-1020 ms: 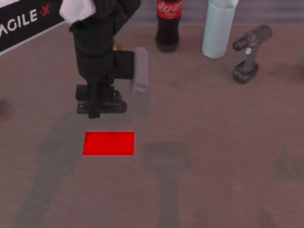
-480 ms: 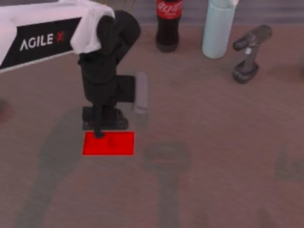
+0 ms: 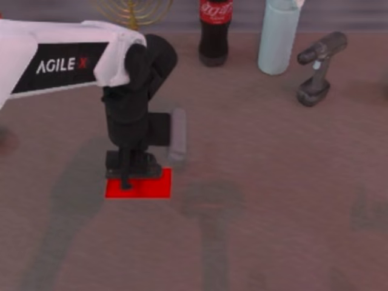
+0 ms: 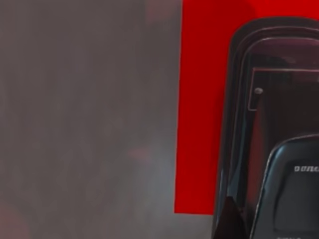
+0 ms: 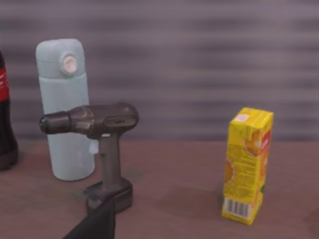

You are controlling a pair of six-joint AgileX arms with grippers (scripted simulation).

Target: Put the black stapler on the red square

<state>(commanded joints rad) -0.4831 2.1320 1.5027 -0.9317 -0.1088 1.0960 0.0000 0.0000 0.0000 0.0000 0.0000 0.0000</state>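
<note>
The black stapler (image 3: 144,162) lies crosswise in my left gripper (image 3: 125,173), which is shut on it. It hangs over the far edge of the red square (image 3: 145,188), covering the patch's back strip. In the left wrist view the stapler (image 4: 279,124) fills one side, with the red square (image 4: 199,124) beneath and beside it, and a dark fingertip (image 4: 230,219) presses against its flank. I cannot tell whether the stapler touches the patch. Part of my right gripper (image 5: 97,224) shows at the edge of the right wrist view; that arm is out of the top view.
Along the back stand a cola bottle (image 3: 215,30), a pale blue flask (image 3: 277,36) and a dark grey power drill (image 3: 316,70). A gold branched candelabrum (image 3: 130,9) sits at the back left. A yellow juice carton (image 5: 247,164) stands near the drill.
My left arm has carried the stapler toward the table's front, from behind the red square to over its far edge. Nothing else moved.
</note>
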